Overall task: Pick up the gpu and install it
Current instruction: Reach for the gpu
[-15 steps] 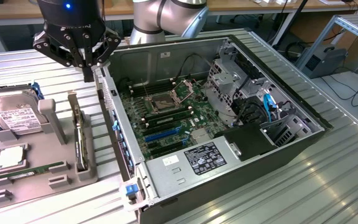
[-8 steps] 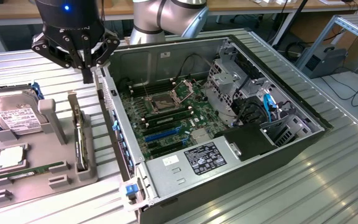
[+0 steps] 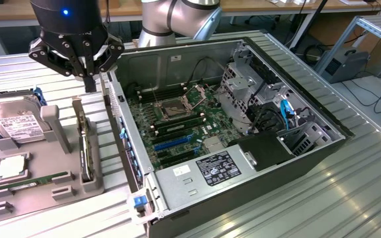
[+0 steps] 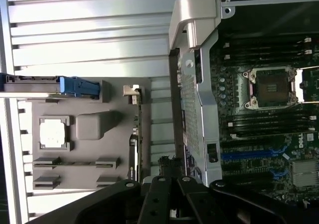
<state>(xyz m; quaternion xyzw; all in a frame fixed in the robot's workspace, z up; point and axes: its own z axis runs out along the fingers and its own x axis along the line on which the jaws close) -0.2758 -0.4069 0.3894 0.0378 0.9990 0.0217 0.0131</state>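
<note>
Hovering above the gpu standing on edge in the gray tray, the claw is pinched together, empty.

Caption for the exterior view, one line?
Arm, jaws shut, near the graphics card standing edgewise in a grey tray beside the open computer case.

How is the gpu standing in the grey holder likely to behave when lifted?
The gpu is a thin flat board, so probably stiff and light. Standing on edge in the grey holder, it may tip if nudged sideways. Its narrow edge offers little to grip.
</note>
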